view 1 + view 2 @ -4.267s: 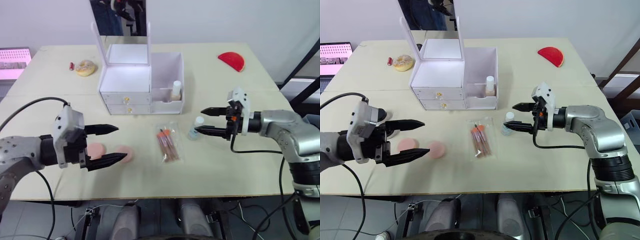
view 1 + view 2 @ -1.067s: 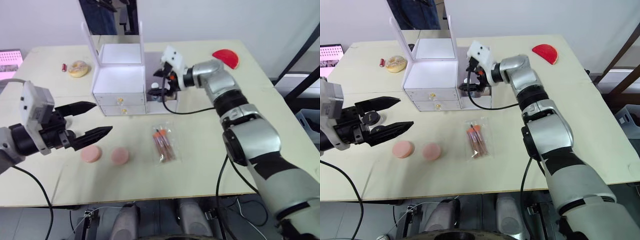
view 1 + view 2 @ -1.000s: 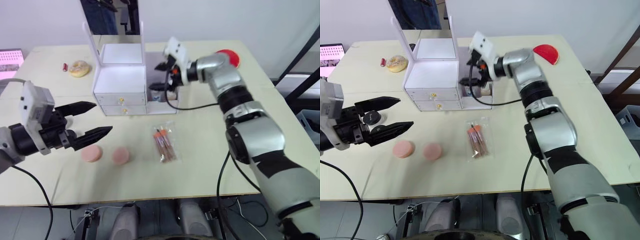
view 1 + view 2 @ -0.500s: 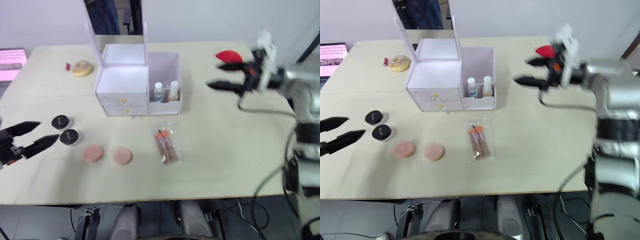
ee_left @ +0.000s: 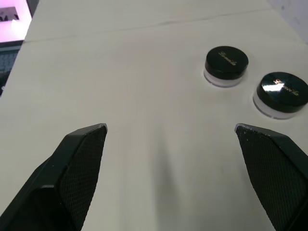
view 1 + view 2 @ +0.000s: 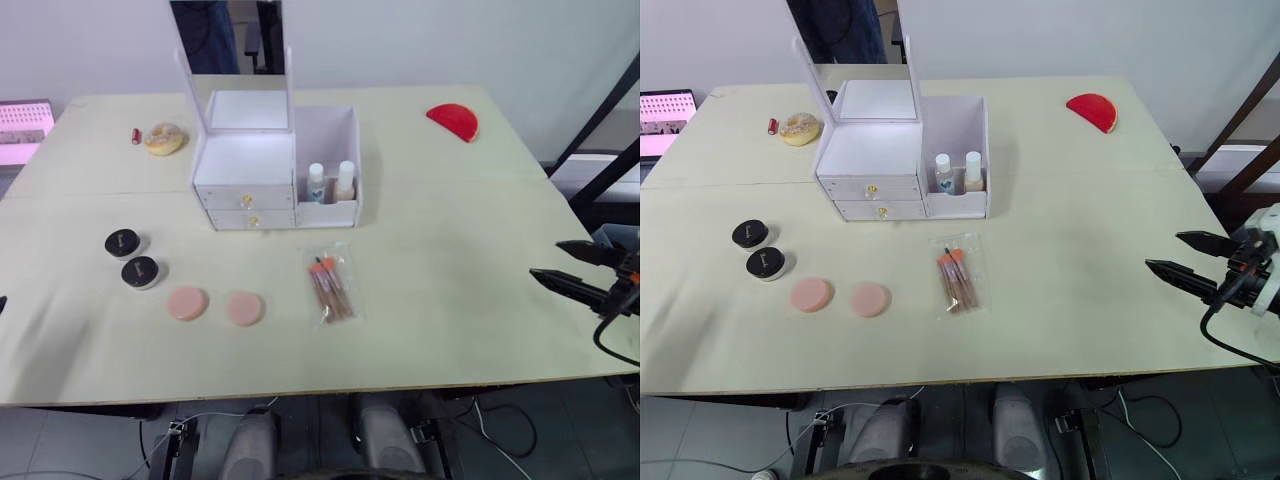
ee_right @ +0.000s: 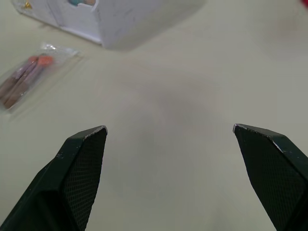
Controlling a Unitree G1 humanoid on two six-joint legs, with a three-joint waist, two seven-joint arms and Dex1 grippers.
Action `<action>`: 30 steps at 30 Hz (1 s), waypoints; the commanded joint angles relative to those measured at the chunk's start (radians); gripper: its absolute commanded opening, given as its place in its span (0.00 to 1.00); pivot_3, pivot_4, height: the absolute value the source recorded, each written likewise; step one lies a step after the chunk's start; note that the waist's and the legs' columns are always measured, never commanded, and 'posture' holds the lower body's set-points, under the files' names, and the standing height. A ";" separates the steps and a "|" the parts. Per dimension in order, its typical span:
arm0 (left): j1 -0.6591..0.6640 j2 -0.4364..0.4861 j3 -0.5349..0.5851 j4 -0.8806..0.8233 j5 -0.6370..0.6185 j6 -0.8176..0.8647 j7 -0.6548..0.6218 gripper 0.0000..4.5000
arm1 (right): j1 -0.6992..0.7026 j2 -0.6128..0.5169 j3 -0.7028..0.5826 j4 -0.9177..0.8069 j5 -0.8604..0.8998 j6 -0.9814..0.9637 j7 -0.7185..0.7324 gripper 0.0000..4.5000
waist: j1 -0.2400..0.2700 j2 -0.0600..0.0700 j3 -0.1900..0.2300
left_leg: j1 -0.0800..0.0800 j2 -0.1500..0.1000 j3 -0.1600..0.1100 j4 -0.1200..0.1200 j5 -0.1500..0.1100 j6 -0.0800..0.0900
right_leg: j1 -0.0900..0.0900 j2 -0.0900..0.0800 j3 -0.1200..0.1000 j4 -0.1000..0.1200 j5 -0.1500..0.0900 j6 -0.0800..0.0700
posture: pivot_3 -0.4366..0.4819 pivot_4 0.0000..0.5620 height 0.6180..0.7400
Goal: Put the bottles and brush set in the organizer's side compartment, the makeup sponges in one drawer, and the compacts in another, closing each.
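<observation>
Your right pincer (image 6: 1185,255) hangs at the right edge of the surface (image 6: 1080,250), its fingers spread wide with nothing between them. Well off ahead of it to the left stands the white organizer (image 6: 902,165). Its side compartment, the part nearest that pincer, holds two bottles standing upright side by side: one with a blue label (image 6: 943,174) and a tan one (image 6: 971,171) touching or nearly touching it. The two drawers (image 6: 872,198) on the organizer's front both sit flush and shut; you cannot see what is inside them. A mirror lid (image 6: 855,50) stands upright at the back.

The brush set (image 6: 955,278), sealed in a clear packet, lies flat on the surface between the right pincer and the organizer, just in front of the side compartment.

Your left pincer (image 5: 171,132) is also spread wide and holds nothing. Just ahead of it sit two compacts (image 5: 226,66) with black lids, close together but apart. Beyond those, toward the brush set, two pink makeup sponges (image 6: 811,294) lie flat side by side.

To either side of the organizer rest a doughnut-shaped object (image 6: 799,127) and a red half-round object (image 6: 1092,110).
</observation>
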 commanded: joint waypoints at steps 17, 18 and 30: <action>-0.127 -0.173 -0.375 -0.752 -0.161 0.256 0.107 1.00 | -0.250 0.042 0.320 -0.336 0.217 0.180 -0.211 0.99 | 0.012 0.001 0.000 | 0.000 0.000 -0.001 0.002 0.001 -0.001 | 0.002 0.000 0.000 0.001 0.001 -0.001 | 0.48 0.27 1.00; -0.155 -0.204 -0.438 -0.822 -0.169 0.282 0.147 1.00 | -0.286 0.054 0.359 -0.351 0.228 0.205 -0.227 0.99 | 0.013 0.001 0.000 | 0.000 0.000 -0.001 0.002 0.001 -0.001 | 0.002 0.000 0.000 0.001 0.003 -0.003 | 0.48 0.27 1.00; -0.416 -0.426 -0.971 -0.898 0.013 0.287 0.273 0.01 | -0.593 0.168 0.652 -0.275 0.351 0.710 -0.409 1.00 | 0.019 0.000 0.000 | -0.001 -0.001 -0.002 0.004 0.001 0.000 | 0.004 0.001 0.000 0.000 0.006 -0.004 | 0.48 0.27 1.00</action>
